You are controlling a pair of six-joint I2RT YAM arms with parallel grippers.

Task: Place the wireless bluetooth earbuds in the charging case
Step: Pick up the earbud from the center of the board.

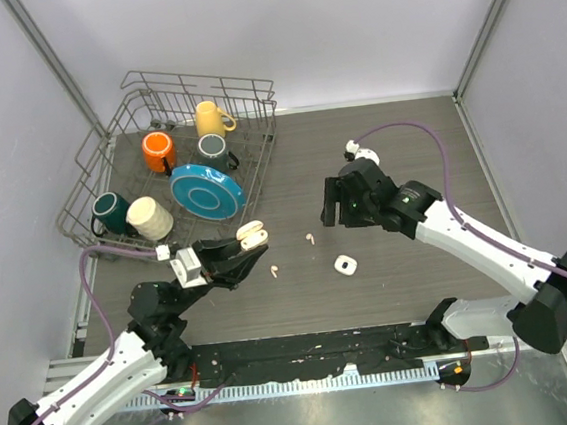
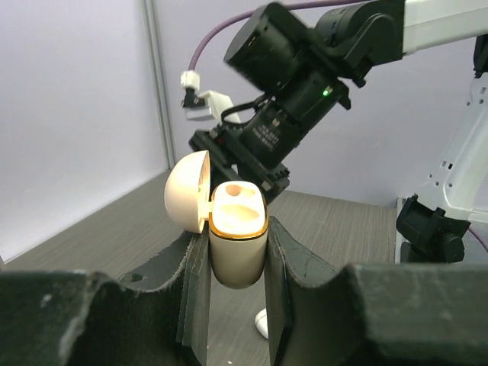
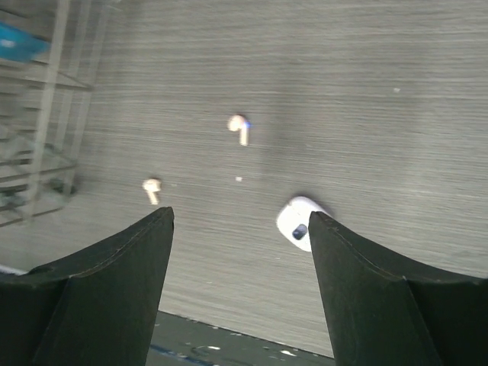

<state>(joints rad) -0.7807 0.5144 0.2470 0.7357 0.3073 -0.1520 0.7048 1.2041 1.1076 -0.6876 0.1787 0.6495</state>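
The wireless bluetooth earbuds that show are two small pale ones, and both lie loose on the dark wood table (image 1: 397, 141). One earbud (image 1: 310, 238) lies near the middle of the table. The other earbud (image 1: 274, 270) lies a little nearer to the arms and more to the left. They do not touch each other. The charging case (image 2: 238, 244) is up off the table. The left gripper (image 2: 236, 263) squeezes it tight from both sides, one finger on each side. The case stands up with its round lid tipped back, and two hollows show in its top. The right gripper (image 3: 240, 252) hangs above the table with its fingers spread wide and nothing between them. The two earbuds lie below it. A little white thing (image 1: 345, 265) with a dark spot lies just to the right of the earbuds. At the far left sits a wire dish rack (image 1: 251, 85) with mugs and a blue plate (image 1: 206, 190) in it.
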